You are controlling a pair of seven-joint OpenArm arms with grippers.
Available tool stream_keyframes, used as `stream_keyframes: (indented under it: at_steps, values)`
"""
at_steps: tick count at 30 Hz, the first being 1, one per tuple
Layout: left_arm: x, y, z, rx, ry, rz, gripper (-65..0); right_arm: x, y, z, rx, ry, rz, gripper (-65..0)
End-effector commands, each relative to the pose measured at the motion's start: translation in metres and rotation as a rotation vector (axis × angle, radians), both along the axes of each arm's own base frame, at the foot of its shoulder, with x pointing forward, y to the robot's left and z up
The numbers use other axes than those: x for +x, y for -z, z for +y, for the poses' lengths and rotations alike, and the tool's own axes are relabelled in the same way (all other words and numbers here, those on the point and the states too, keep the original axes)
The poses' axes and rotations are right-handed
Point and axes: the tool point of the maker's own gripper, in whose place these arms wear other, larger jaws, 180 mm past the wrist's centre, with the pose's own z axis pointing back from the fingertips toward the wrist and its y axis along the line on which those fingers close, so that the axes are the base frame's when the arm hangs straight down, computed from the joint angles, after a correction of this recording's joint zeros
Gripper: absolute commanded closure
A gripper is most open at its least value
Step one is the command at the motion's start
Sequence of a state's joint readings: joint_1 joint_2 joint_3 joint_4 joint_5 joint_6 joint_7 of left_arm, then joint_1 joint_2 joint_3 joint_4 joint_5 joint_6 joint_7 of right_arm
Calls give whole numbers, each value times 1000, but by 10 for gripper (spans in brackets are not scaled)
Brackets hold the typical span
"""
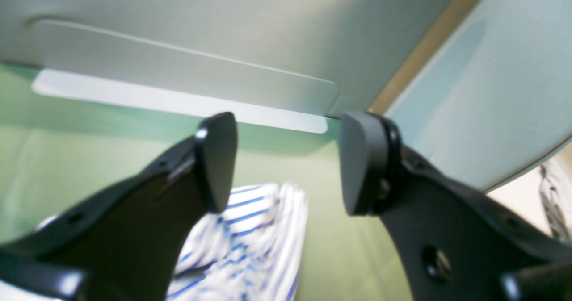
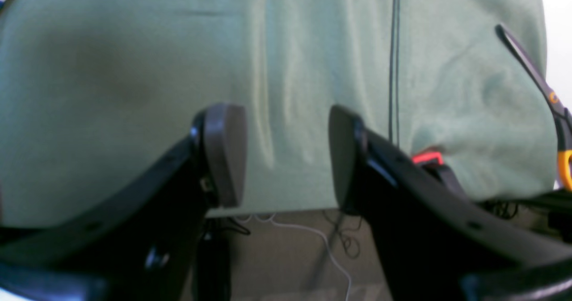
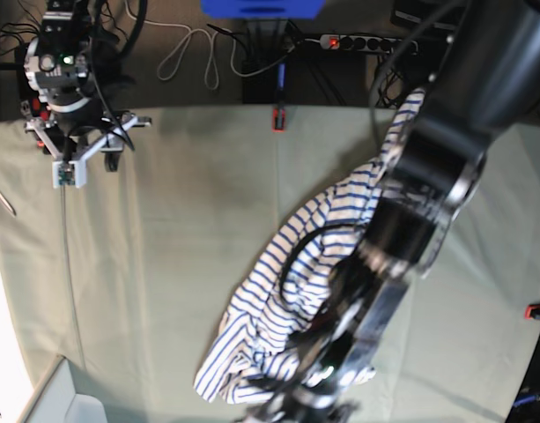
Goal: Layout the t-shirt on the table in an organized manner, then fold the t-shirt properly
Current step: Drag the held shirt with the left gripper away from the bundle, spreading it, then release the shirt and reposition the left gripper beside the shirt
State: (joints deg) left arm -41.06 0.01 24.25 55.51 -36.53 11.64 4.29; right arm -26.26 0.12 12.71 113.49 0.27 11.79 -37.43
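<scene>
Striped cotton t-shirt, crumpled, softly bunched

Cloth shirt on cloth table, my plastic claws

My shirt is soft white cloth with blue stripes, crumpled. Table cover is matt pale green cloth, lightly creased. My left claw and right claw look like black plastic, slightly glossy arms, matt smooth pads. Clamp red, plastic-looking.
</scene>
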Motion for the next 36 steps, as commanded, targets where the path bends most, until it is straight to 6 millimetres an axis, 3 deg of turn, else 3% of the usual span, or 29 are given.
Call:
stream_keyframes:
  at_steps: [1, 9, 14, 18, 21, 32, 36]
  values:
    - [-5, -24, 6, -17, 1, -80, -342, 6, -8, 6, 5, -23, -38, -306]
    - [-144, 95, 65, 63, 30, 80, -340, 18, -13, 23, 23, -70, -65, -306]
    - [-224, 150, 104, 127, 24, 238, -340, 22, -14, 30, 29, -93, -71, -306]
    - [-268, 166, 147, 116, -88, 320, -340, 22, -14, 35, 36, -107, -74, -306]
    - [-294, 172, 168, 120, -142, 367, -340, 23, -14, 39, 40, -115, -75, -306]
    - [-373, 210, 173, 137, -144, 554, -339, 21, -13, 38, 40, -113, -68, -306]
    - [-390, 214, 183, 149, -168, 589, -339, 20, -12, 38, 40, -113, -65, -306]
